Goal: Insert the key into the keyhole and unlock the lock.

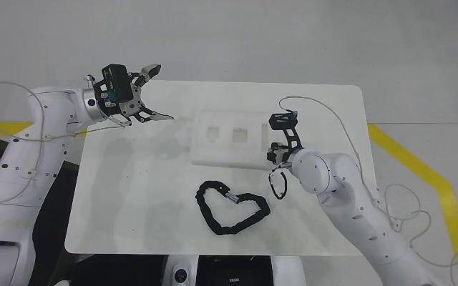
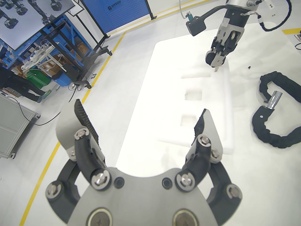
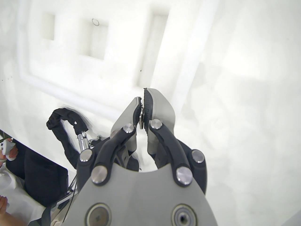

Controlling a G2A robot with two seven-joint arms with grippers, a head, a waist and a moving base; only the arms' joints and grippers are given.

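White foam tray [image 1: 222, 146] on worktop [image 1: 129, 207]: three recesses, small ring [image 3: 95, 21] in middle one; key [image 3: 141, 118] clamped in right gripper [image 3: 143, 94] over tray's end; left gripper [image 1: 163, 93] spread wide; chain lock [image 1: 229, 207] beside tray.

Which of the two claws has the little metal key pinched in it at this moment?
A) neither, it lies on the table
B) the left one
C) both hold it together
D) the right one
D: the right gripper is shut on the key, whose metal shows between its pads, while the left gripper is open with nothing in it.
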